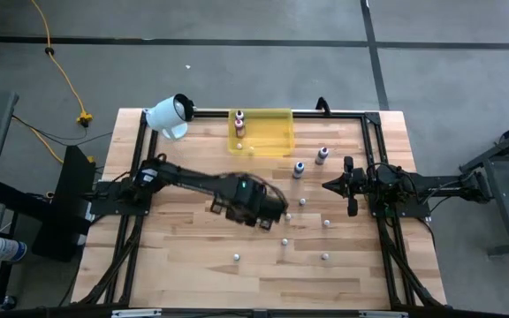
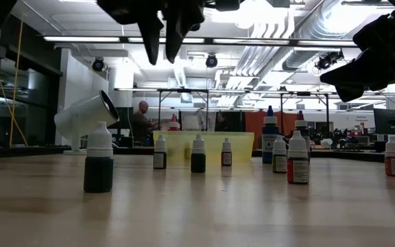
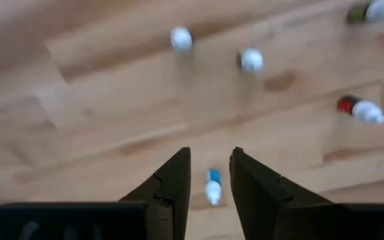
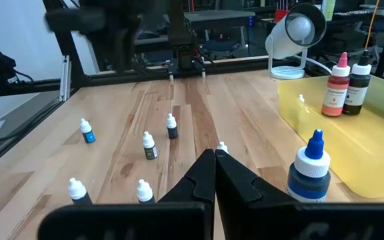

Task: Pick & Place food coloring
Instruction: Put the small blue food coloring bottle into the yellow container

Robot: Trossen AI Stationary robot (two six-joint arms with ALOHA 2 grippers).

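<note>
Several small white-capped food coloring bottles (image 1: 284, 240) stand upright and scattered on the wooden table (image 1: 184, 265). Two taller ones (image 1: 299, 168) stand beside the yellow tray (image 1: 272, 132), and two more (image 4: 342, 83) stand inside it. My left gripper (image 2: 162, 38) hangs high over the table's middle, pointing down and open, with nothing between its fingers. Far below, in the gap between its fingertips, a blue-labelled bottle (image 3: 212, 185) shows on the table. My right gripper (image 4: 215, 163) waits shut at the table's right side, level and clear of the bottles.
A big white cylinder (image 1: 168, 115) lies tilted at the far left corner, next to the tray. A black frame (image 1: 374, 132) runs along the table's edges. In the low view a dark green bottle (image 2: 99, 168) stands nearest the front edge. A person (image 2: 142, 120) is in the room behind.
</note>
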